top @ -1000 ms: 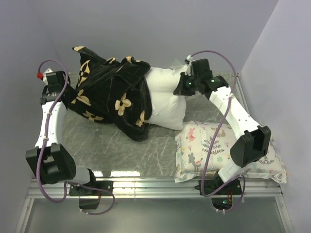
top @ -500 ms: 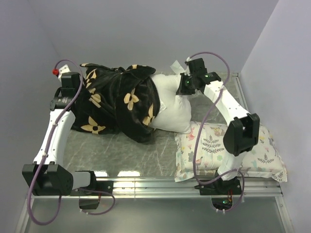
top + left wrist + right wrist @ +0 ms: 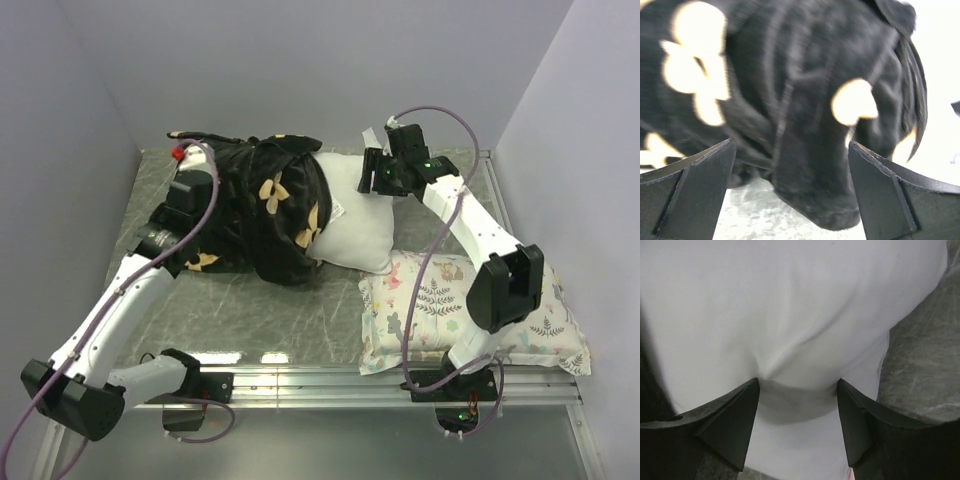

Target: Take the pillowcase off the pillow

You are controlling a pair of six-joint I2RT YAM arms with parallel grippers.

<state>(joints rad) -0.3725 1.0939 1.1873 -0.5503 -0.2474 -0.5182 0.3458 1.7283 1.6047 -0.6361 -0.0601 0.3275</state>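
Pillow [image 3: 362,218] lay at far centre of the table [image 3: 300,300], long axis left-right, bare white end pointing right. Pillowcase [image 3: 255,205] sat bunched over its left half, mouth facing right. Left gripper [image 3: 791,145]: jaws wide apart, empty, just before the black pillowcase. Right gripper [image 3: 798,382]: jaws apart, tips pressing the pillow's puckered right end.

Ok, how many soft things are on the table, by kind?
Pillows: 2 (white pillow, printed pillow)
Pillowcases: 1 (black pillowcase, still partly on the white pillow)
Total: 3
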